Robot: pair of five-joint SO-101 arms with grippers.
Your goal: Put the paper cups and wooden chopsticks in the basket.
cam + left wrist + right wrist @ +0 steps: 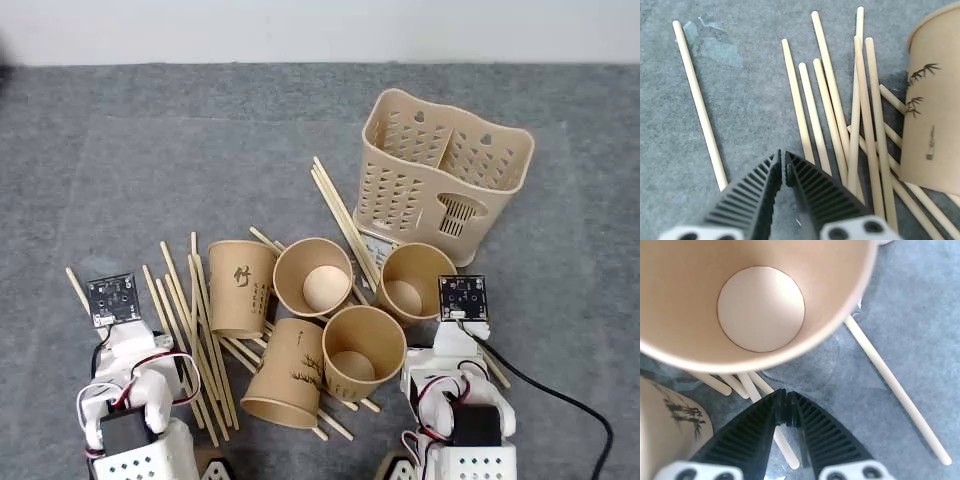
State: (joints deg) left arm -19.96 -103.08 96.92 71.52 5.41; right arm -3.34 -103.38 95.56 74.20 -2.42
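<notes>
Both arms sit low at the near edge of the table (120, 150), and every piece is out on the grey surface. The basket (445, 170) stands upright at the far right. Five paper cups (313, 277) cluster mid-table, three upright and two tipped on their sides. Wooden chopsticks (195, 330) fan out beside and under them, and a few more run just beside the basket. The left gripper (783, 159) hangs over bare table, fingers closed on nothing. Loose chopsticks lie just ahead of it and a bamboo-printed cup (935, 110) is off to one side. The right gripper (786, 405) is also closed and empty, just short of an upright cup (760, 300) and above a chopstick end.
</notes>
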